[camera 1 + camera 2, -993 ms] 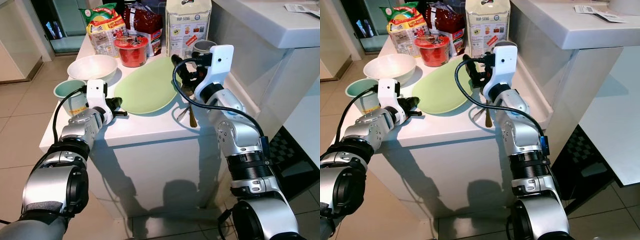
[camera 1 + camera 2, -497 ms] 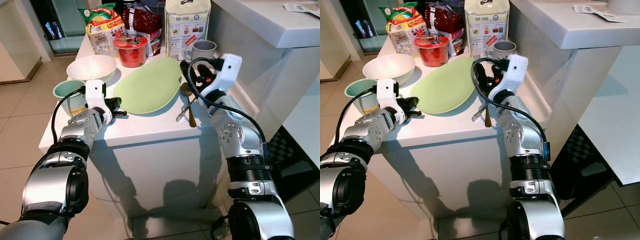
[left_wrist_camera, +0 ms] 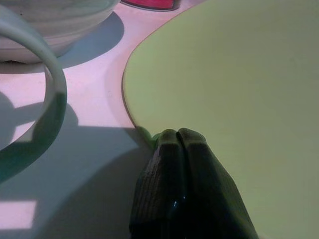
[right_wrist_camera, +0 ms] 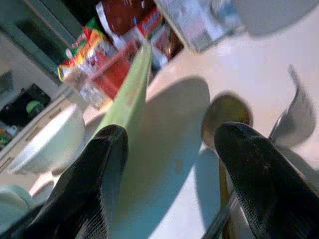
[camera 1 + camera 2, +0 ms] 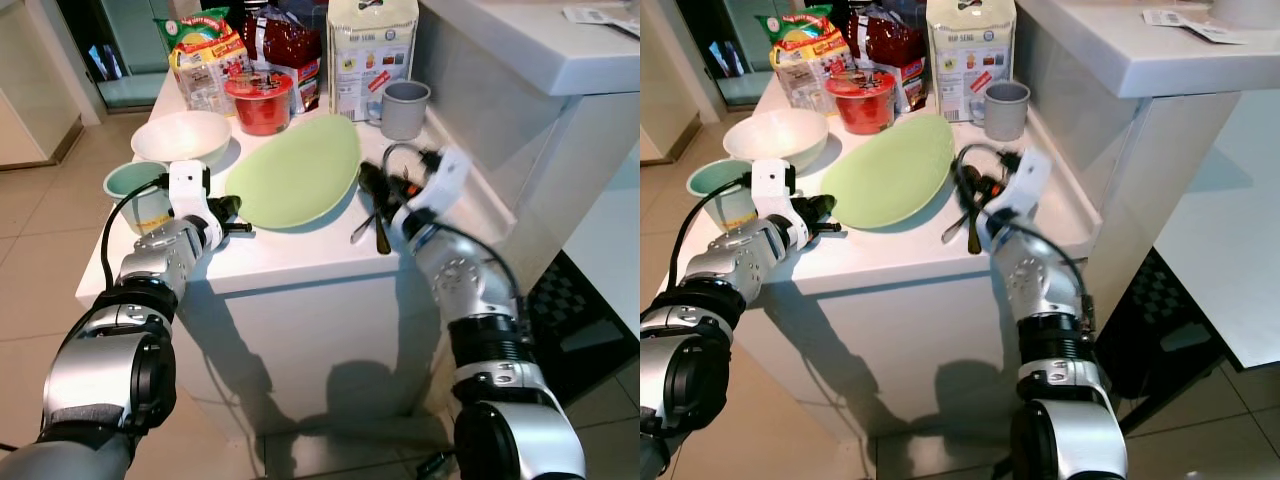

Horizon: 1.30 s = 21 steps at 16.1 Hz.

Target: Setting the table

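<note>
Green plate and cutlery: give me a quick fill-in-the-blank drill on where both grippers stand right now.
1. The left gripper is pinched shut on the rim of the ____ plate.
2. The right gripper's fingers are ____.
3. Between those fingers lies a brown ____, next to a fork.
4. The grey mug stands to the plate's ____.

Missing words: green; open; spoon; right

Snack packets [image 5: 208, 58] and a paper bag [image 5: 372, 45] crowd the counter's [image 5: 300, 255] far end — tiled floor [image 5: 40, 270] below.
</note>
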### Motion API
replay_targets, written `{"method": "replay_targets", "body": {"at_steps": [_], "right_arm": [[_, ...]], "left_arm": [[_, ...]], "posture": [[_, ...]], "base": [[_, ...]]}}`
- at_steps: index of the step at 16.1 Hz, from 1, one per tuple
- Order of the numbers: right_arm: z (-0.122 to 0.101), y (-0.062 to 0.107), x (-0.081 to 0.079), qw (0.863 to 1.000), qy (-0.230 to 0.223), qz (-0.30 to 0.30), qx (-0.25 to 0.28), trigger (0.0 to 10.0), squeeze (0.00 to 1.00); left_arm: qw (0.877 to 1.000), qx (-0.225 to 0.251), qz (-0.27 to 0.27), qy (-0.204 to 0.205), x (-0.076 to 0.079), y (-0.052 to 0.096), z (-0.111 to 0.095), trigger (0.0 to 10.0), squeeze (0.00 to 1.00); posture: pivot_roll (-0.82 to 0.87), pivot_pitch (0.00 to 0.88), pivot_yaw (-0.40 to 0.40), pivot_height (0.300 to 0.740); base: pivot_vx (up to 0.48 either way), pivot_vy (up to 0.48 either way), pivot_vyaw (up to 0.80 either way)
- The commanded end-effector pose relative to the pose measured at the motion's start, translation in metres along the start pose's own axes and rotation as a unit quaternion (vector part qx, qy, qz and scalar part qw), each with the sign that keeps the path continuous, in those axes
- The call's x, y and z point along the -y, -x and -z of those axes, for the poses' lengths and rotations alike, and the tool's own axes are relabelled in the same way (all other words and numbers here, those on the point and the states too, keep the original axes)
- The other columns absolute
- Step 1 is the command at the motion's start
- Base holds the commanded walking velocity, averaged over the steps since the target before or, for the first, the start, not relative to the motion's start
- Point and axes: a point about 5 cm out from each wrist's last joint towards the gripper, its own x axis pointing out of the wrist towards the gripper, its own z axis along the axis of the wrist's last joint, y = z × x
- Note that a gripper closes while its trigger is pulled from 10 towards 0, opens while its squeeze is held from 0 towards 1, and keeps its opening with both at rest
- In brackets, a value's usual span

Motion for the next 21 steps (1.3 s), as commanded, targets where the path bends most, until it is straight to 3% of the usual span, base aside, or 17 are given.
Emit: {"method": "replay_targets", "body": {"at_steps": [1, 5, 8, 15, 16, 21], "right_arm": [[0.000, -0.005, -0.009, 1.000, 0.002, -0.017, -0.001, 10.0, 0.00], [0.007, -0.013, -0.032, 0.998, -0.001, -0.070, -0.004, 10.0, 0.00], [-0.001, -0.013, -0.052, 0.991, 0.040, -0.124, 0.022, 10.0, 0.00], [0.008, -0.016, -0.049, 0.992, 0.060, -0.110, 0.010, 10.0, 0.00], [0.009, -0.016, -0.046, 0.993, 0.060, -0.098, 0.007, 0.0, 0.00], [0.010, -0.017, -0.044, 0.994, 0.061, -0.096, 0.003, 0.0, 0.00]], "left_arm": [[0.995, -0.091, -0.021, 0.022, -0.008, 0.007, 0.045, 10.0, 0.00], [0.995, -0.091, -0.023, 0.025, -0.008, 0.008, 0.047, 10.0, 0.00], [0.995, -0.090, -0.022, 0.024, -0.007, 0.007, 0.047, 10.0, 0.00], [0.995, -0.090, -0.020, 0.025, -0.005, 0.006, 0.050, 10.0, 0.00], [0.995, -0.090, -0.020, 0.028, -0.005, 0.006, 0.050, 10.0, 0.00], [0.995, -0.089, -0.019, 0.034, -0.002, 0.006, 0.053, 10.0, 0.00]], "posture": [[0.05, 0.000, 0.056, 0.740], [0.06, 0.000, 0.050, 0.740], [0.05, 0.000, 0.047, 0.740], [0.05, 0.000, 0.040, 0.740], [0.05, 0.000, 0.040, 0.740], [0.05, 0.000, 0.033, 0.740]], "base": [[0.000, 0.000, 0.00], [0.000, 0.000, 0.00], [0.000, 0.000, 0.00], [0.000, 0.000, 0.00], [0.000, 0.000, 0.00], [0.000, 0.000, 0.00]]}}
